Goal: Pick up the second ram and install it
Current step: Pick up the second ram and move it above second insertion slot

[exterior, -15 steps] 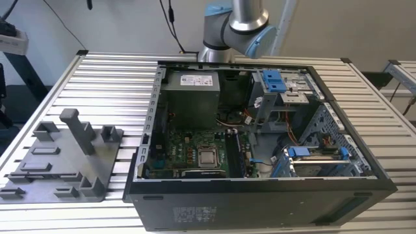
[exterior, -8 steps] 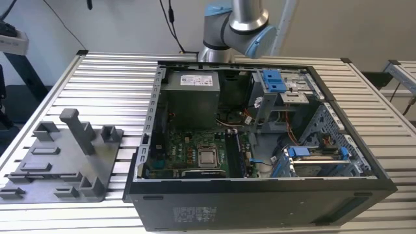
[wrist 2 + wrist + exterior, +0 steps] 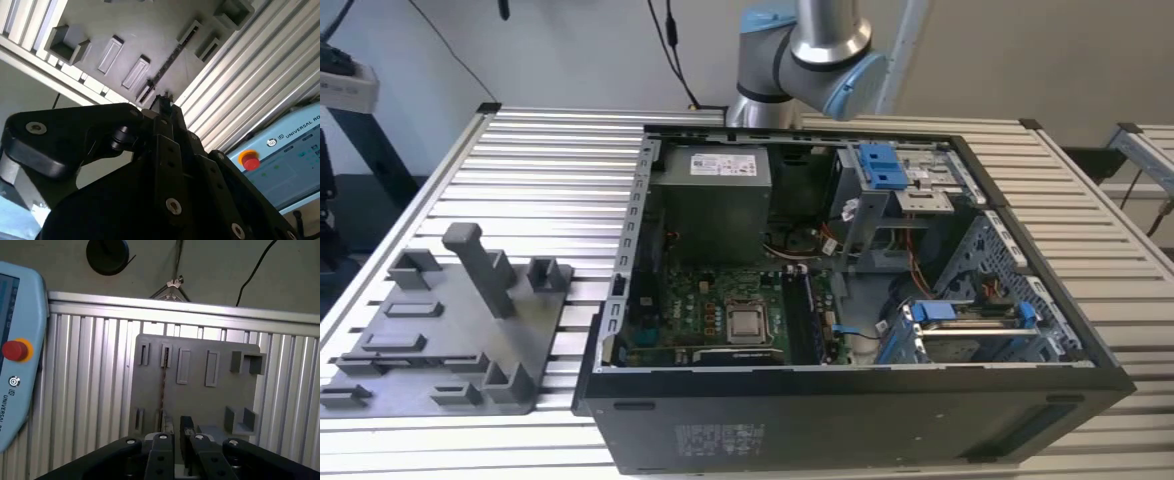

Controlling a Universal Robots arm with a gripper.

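Note:
The second ram (image 3: 162, 385) stands on edge in a slot of the grey fixture plate (image 3: 200, 400), seen as a thin dark line; in the second wrist view the ram (image 3: 167, 62) runs across the plate (image 3: 130, 30). My gripper (image 3: 177, 432) hovers well above the plate, lined up near one end of the ram, open with a narrow gap and nothing between its fingers. The second wrist view shows the gripper (image 3: 162, 100) from behind its black linkage. In the exterior view the plate (image 3: 440, 340) lies on the exterior view's left.
An open computer case (image 3: 854, 410) with its motherboard (image 3: 720, 320) sits on the exterior view's right of the plate. A tall grey post (image 3: 480, 265) stands on the plate. A teach pendant with a red button (image 3: 15, 351) lies on the ribbed table (image 3: 90, 390). The arm (image 3: 801, 45) rises behind the case.

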